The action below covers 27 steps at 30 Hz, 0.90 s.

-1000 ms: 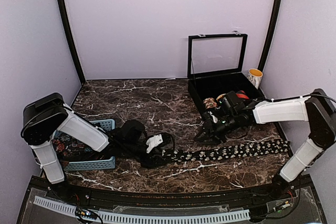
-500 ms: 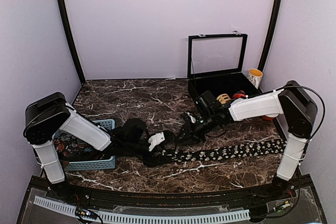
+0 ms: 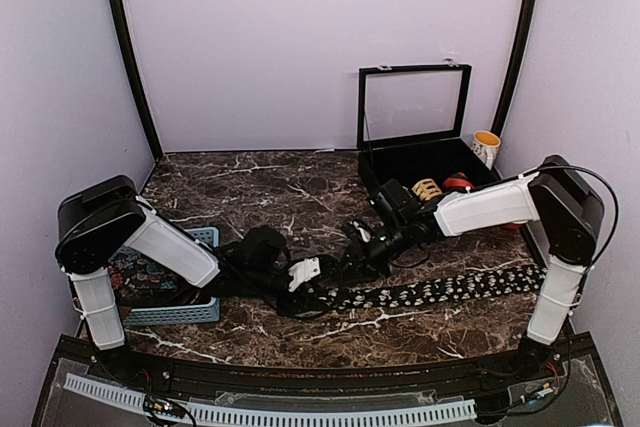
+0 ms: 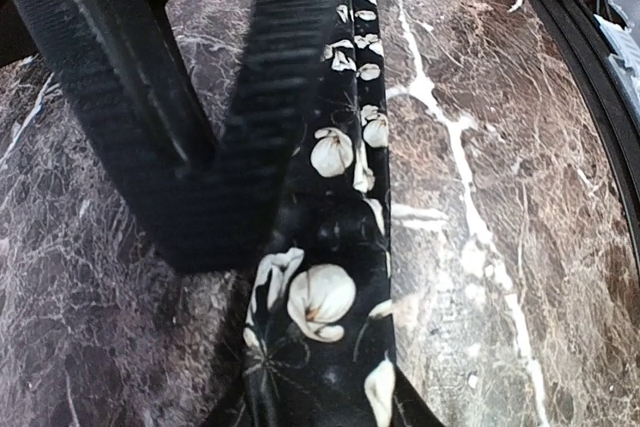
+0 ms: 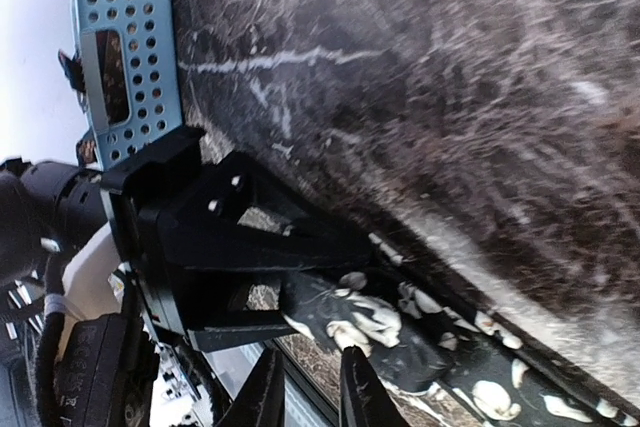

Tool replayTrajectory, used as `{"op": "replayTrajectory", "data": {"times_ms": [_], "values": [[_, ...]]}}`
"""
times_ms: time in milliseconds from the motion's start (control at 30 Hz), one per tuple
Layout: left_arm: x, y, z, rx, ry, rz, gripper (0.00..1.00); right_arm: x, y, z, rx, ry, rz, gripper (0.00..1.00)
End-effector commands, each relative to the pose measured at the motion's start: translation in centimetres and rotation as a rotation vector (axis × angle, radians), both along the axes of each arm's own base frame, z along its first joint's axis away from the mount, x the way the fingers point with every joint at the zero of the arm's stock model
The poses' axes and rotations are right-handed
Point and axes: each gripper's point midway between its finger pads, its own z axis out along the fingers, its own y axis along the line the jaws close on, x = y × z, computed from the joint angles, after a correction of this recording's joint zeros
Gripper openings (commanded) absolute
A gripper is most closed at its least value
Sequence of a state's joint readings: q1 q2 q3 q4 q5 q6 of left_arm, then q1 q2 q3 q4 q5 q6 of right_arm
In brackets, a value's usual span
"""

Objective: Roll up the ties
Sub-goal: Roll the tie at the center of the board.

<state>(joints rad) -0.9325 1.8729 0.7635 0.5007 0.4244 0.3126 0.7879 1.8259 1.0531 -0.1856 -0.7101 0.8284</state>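
A long black tie [image 3: 430, 292] with white flower print lies flat across the front of the marble table. My left gripper [image 3: 312, 282] is shut on its left end. In the left wrist view the tie [image 4: 330, 297] runs away from the jaws, pinched into a fold at the bottom edge. My right gripper [image 3: 355, 252] hovers just behind that same end. Its fingertips [image 5: 265, 397] stand a narrow gap apart with nothing between them. The tie [image 5: 430, 337] and the left gripper [image 5: 300, 292] lie right ahead of them. A tan coil [image 3: 427, 188] and a red coil [image 3: 458, 183] sit in the case.
The black case [image 3: 372, 192] with its glass lid raised stands at the back right. A yellow-rimmed cup [image 3: 486, 147] stands beside it. The blue slotted basket [image 3: 165, 312] holding patterned fabric sits at the front left and shows in the right wrist view [image 5: 125, 47].
My right gripper has moved left from the case to the tie's left end, beside the left gripper. My left gripper has shifted slightly right, still holding the tie.
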Motion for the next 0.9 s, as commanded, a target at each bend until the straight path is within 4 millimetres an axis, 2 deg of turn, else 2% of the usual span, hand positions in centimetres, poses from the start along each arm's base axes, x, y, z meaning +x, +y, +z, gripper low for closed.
{"op": "replayTrajectory", "data": {"times_ms": [0,200,267,367,433,533,667,767,867], "values": [[-0.7,0.7,-0.9,0.037,-0.014,-0.023,0.33,-2.0,1.7,-0.4,0.017,0.014,0.071,0.19],[-0.8,1.1,-1.6,0.064,0.013,-0.004,0.38,-2.7,1.1,-2.0,-0.04,0.015,0.081,0.15],[-1.0,1.4,-1.8,0.067,0.023,-0.003,0.43,-2.7,0.6,-2.5,-0.069,0.005,0.079,0.14],[-1.1,2.0,-1.6,0.059,0.02,0.022,0.51,-2.8,-0.2,-4.6,-0.133,0.013,0.076,0.11],[-1.1,2.5,-1.4,0.052,0.013,0.05,0.53,-3.1,-0.7,-6.0,-0.165,0.035,0.076,0.09],[-1.3,3.2,-1.8,0.056,0.014,0.066,0.53,-3.5,-1.2,-7.2,-0.193,0.051,0.078,0.08],[-1.5,2.9,-2.0,0.053,0.035,0.059,0.5,-3.8,-1.8,-7.9,-0.222,0.062,0.081,0.06],[-1.0,2.2,-1.3,0.025,0.027,0.065,0.46,-4.0,-2.1,-8.2,-0.231,0.068,0.079,0.05],[-0.9,1.1,0.4,-0.017,0.015,0.047,0.37,-4.2,-2.3,-8.4,-0.238,0.078,0.08,0.03]]}}
